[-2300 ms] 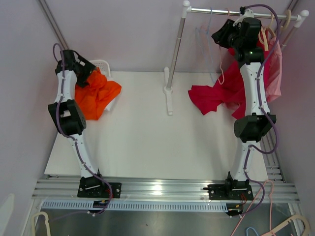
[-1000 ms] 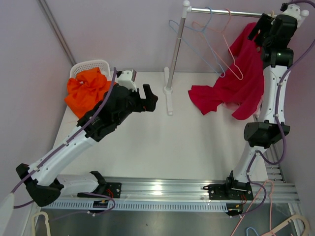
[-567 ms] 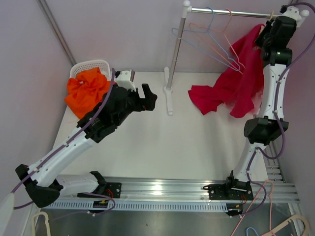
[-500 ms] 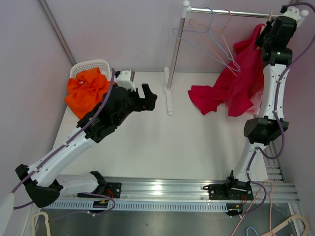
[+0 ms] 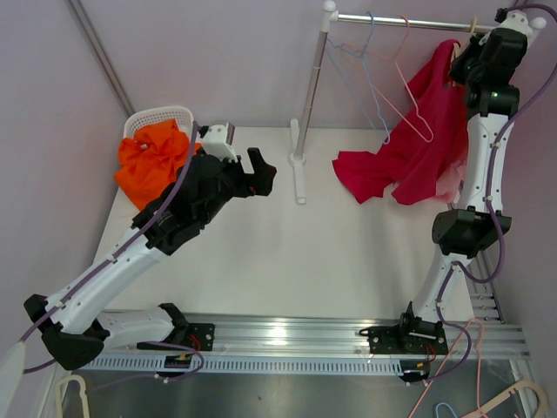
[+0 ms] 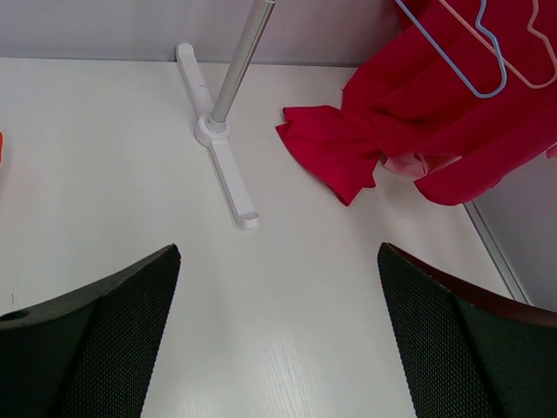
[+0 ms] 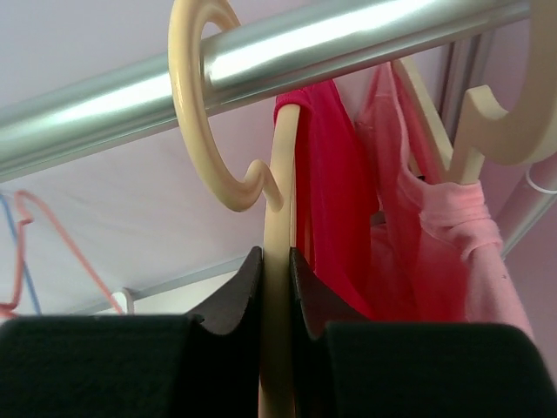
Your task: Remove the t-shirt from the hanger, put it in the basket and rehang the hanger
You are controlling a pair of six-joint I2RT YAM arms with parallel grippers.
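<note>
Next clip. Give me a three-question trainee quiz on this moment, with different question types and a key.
1. True or false: the right pincer is shut on the cream plastic hanger at its neck, below the metal rail.
2. The lower end of the red t-shirt: A) lies on the white table; B) hangs clear of it; C) is wrapped round the rail.
3. Fill in: the left pincer, above the table, is ____.
Key: 1 true; 2 A; 3 open.
</note>
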